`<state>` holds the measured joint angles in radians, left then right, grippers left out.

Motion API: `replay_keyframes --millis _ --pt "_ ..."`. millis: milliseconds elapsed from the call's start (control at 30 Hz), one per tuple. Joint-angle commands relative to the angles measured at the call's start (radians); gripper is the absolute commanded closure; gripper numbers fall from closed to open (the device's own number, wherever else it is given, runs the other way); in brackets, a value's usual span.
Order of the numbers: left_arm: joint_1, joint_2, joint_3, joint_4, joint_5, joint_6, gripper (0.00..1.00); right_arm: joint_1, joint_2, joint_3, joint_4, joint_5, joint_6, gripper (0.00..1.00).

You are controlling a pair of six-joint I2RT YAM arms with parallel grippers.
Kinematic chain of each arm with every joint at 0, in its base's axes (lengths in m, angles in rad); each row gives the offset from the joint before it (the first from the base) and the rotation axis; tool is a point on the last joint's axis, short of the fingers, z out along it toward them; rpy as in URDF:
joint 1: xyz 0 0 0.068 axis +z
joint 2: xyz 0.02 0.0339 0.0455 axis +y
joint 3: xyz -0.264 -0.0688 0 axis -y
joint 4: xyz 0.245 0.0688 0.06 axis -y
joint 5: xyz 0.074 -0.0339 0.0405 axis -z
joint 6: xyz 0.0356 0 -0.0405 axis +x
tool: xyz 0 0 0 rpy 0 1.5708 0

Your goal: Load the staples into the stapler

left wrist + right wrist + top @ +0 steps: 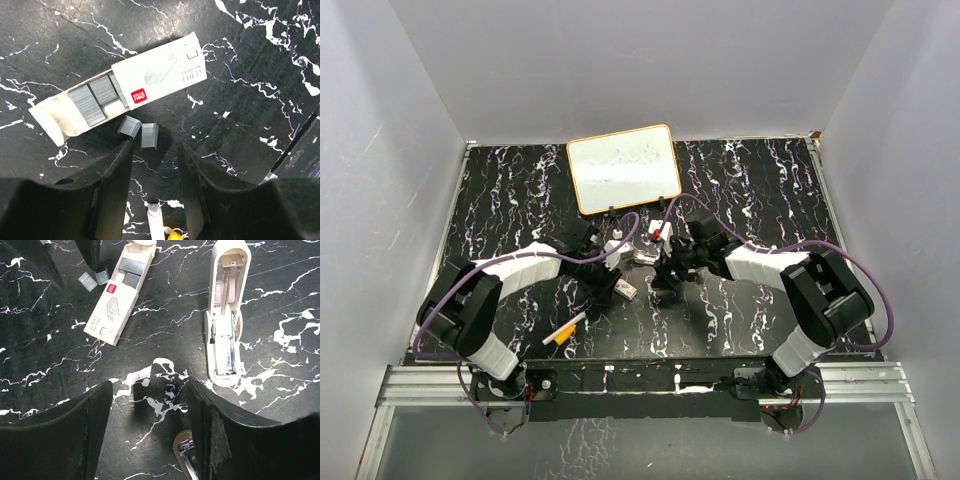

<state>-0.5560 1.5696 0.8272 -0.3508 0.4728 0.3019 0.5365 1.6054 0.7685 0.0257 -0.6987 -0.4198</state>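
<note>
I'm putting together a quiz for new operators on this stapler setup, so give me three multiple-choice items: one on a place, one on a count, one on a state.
1. Where do the loose staple pieces lie? A) on the table beside the staple pack B) inside it C) on top of it
2. How many loose staple pieces are there? A) one B) two C) five
3. The stapler is: A) shut B) swung open, spring showing C) standing on end
Answers: 1 A, they rest on bare tabletop by the staple pack; 2 B, two short grey pieces show; 3 B, its top is folded back, spring exposed.
</note>
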Motion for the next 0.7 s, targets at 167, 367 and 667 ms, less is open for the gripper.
replay_keyframes --millis 167,367,667 --pt "-0.065 -0.023 -0.038 0.041 -0.16 0.007 0.64 -0.009 -0.019 0.015 0.036 0.008 -0.019 0.37" --pt "-0.09 -0.028 -0.055 0.035 -0.198 0.027 0.66 -0.018 -0.022 0.015 0.036 0.01 -0.019 0.36" --pt "-0.121 -0.035 -0.067 0.022 -0.244 0.047 0.66 -0.025 -0.026 0.014 0.035 0.01 -0.019 0.36"
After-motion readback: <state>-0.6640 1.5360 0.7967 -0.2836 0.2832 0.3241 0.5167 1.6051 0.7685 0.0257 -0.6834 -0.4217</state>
